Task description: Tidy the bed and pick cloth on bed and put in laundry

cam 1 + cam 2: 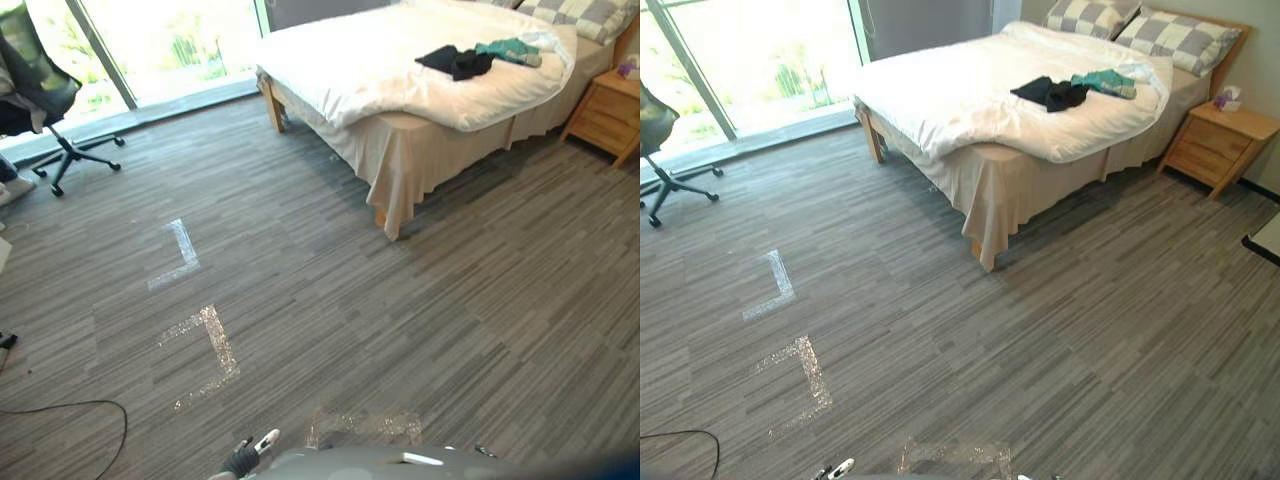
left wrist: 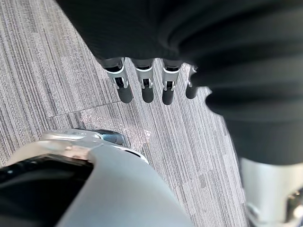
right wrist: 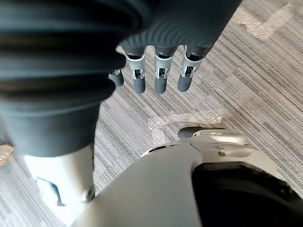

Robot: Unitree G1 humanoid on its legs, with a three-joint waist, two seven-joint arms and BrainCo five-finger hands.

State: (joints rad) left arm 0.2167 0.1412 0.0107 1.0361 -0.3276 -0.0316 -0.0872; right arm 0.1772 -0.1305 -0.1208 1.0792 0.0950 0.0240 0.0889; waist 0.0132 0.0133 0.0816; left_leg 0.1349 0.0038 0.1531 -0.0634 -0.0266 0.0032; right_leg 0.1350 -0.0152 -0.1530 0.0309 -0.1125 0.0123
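Observation:
A bed [image 1: 400, 70] with a rumpled white duvet stands across the room at the far right. On the duvet, towards the pillows, lie a black cloth [image 1: 455, 62] and a teal cloth [image 1: 512, 50], touching each other. My left hand [image 2: 144, 85] hangs over the grey carpet, its fingers straight and holding nothing. In the same way my right hand [image 3: 158, 78] hangs open and empty above the floor. Both hands are far from the bed.
Two checkered pillows [image 1: 1180, 38] lie at the head of the bed, beside a wooden nightstand [image 1: 1220, 140]. An office chair [image 1: 40, 90] stands at the far left by a large window [image 1: 760, 60]. Tape marks [image 1: 180, 255] cross the carpet between me and the bed.

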